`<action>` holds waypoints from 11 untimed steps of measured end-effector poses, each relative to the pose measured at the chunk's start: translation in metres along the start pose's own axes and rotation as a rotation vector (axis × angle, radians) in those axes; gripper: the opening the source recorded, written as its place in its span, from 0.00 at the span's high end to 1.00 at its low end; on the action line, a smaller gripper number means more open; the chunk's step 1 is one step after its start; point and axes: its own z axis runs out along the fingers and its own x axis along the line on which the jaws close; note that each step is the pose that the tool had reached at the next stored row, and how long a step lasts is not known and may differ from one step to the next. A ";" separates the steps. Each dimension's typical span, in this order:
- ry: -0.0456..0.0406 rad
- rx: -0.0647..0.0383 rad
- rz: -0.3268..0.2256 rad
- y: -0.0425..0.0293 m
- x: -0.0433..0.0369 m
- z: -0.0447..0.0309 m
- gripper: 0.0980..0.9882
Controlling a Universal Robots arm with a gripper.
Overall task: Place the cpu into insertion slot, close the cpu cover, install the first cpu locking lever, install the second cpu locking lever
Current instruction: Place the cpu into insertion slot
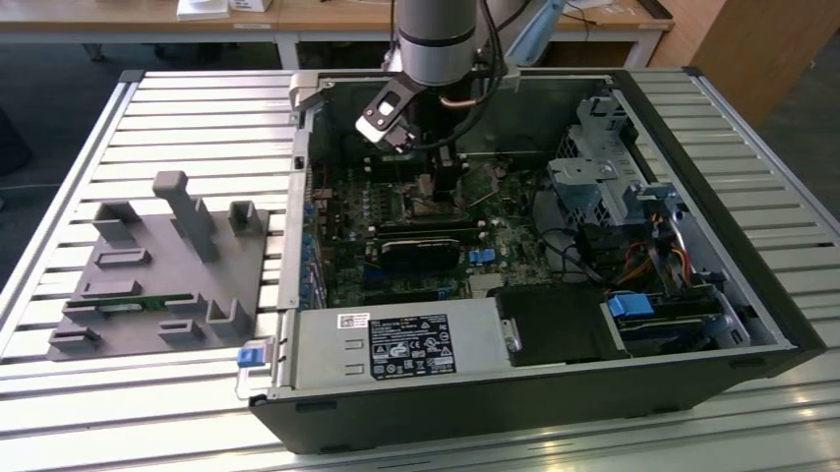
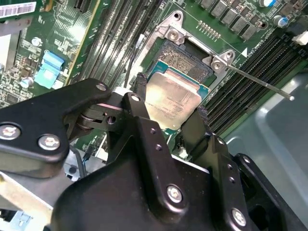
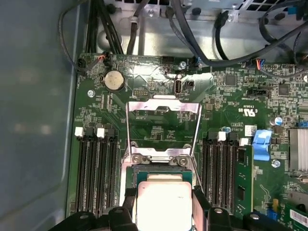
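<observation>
Exterior view: off the arm, raised, looking down over the slatted surface [image 1: 197, 128] into the open computer case [image 1: 525, 403]. Both wrist views: close above the motherboard [image 3: 226, 91], facing it, sharing cpu [image 2: 173, 98] [image 3: 163, 204] and insertion slot [image 2: 185, 57].

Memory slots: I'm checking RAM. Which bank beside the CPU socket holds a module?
The bank beside the blue connector: a green memory module stands in its outermost slot. The other bank has only empty slots.

Silvery cpu [image 2: 173, 103] over dark insertion slot [image 2: 185, 60], cpu cover [image 3: 162, 104] lying open
</observation>
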 end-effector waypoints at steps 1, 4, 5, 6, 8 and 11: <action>-0.0001 0.000 0.001 -0.0003 0.0001 0.0013 0.50; -0.0001 0.000 0.001 -0.0017 0.0002 0.0053 0.50; -0.0004 0.000 0.001 -0.0022 0.0002 0.0064 0.50; -0.0006 0.000 0.001 -0.0026 0.0003 0.0075 0.50; -0.0014 0.000 0.001 -0.0030 0.0003 0.0101 0.50; -0.0020 0.000 0.003 -0.0034 0.0004 0.0134 0.50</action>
